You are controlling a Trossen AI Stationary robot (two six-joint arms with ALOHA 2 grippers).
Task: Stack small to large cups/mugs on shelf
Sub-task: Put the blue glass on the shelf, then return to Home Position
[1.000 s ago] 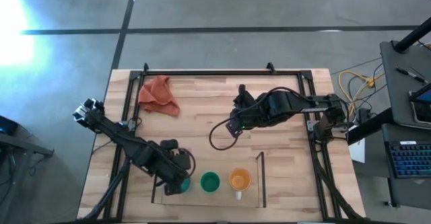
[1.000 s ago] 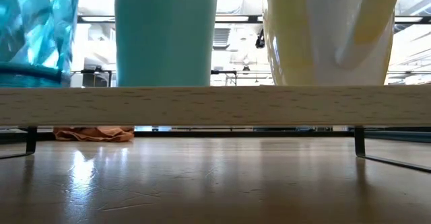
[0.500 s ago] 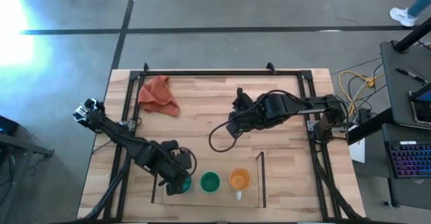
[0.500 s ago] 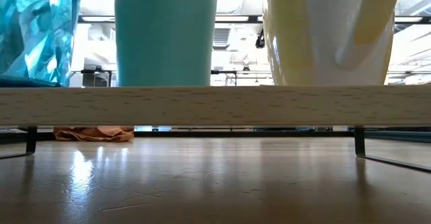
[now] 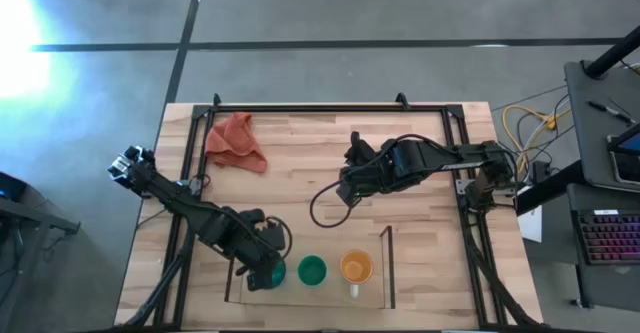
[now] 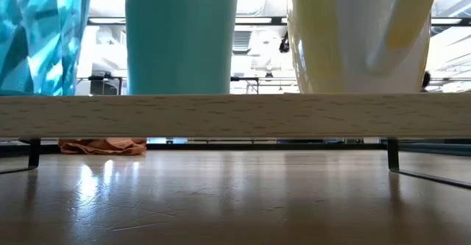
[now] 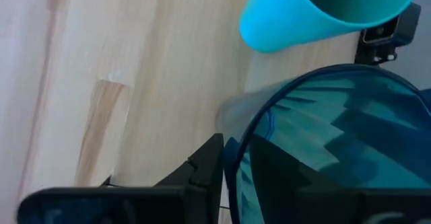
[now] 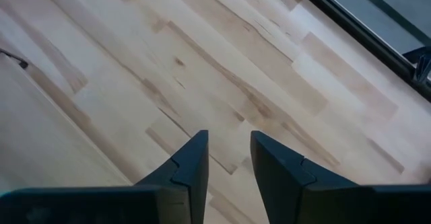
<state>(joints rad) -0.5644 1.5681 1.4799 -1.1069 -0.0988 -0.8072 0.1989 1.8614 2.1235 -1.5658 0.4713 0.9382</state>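
The ribbed teal tumbler [image 5: 271, 276] stands at the left end of the clear-walled shelf [image 5: 388, 265], with my left gripper [image 5: 262, 263] opening at its rim. The small green cup [image 5: 312, 269] stands in the middle of the shelf. The orange mug [image 5: 355, 266] with its white handle stands to the right of it. In the low view the tumbler [image 6: 37, 39], cup [image 6: 180, 35] and mug [image 6: 360, 35] rise above the shelf's wooden front edge [image 6: 235, 116]. My right gripper [image 5: 345, 188] hangs open and empty over the middle of the table. My left gripper is letting go of the tumbler's rim [image 7: 232, 140] on its far-left side, with one finger [image 7: 273, 170] inside the tumbler and one [image 7: 207, 163] outside. The fingers slant down from above. The tumbler stands upright, and in the low view its lower end reaches the shelf's floor.
A red-orange cloth [image 5: 235, 141] lies at the table's far left. A black metal frame [image 5: 330, 108] runs around the tabletop. A dark cable [image 5: 322, 205] loops below my right arm. Bare wood lies between the cloth, my right gripper and the shelf.
My left gripper has gone down a little with the teal tumbler. In the low view the tumbler's lower end hung just above the shelf floor a second ago; it now reaches down to it. The cup and the mug have stayed where they were.
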